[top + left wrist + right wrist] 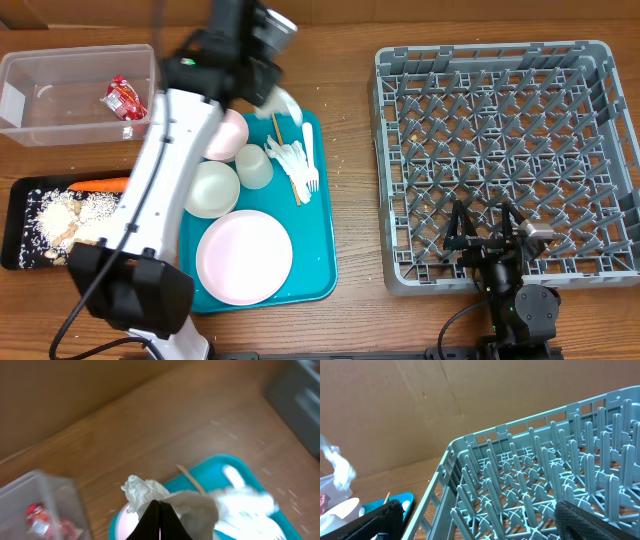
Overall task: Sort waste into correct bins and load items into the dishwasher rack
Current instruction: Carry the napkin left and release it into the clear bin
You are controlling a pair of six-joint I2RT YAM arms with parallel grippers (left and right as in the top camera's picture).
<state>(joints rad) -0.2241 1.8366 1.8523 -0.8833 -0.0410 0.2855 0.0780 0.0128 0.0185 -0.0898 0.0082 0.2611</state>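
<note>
- The crumpled napkin (192, 505) is the thing in play right now. It's pinched in the left gripper (159, 506) and hanging in the air over the far end of the teal tray (322, 262), just above the pink bowl (232, 133).
- Handling-wise I'd guess it's basically weightless, soft and floppy. It won't break or slip, but loose flaps can snag or drag. Grabbing a bunched fold, like it's held now, looks like the way to go.
- The left jaws are pressed together on the paper, and a tuft sticks out to one side.
- The clear tub (20, 62) sits well off to the arm's left with a red-and-silver wrapper (125, 97) inside. That's probably where the napkin belongs.
- The right gripper (485, 228) is parked at the near edge of the dishwasher rack (385, 180) with its jaws wide apart, holding nothing.
- Writing: nothing readable. The wrapper may have print on it, but it's too small and blurry to tell.
</note>
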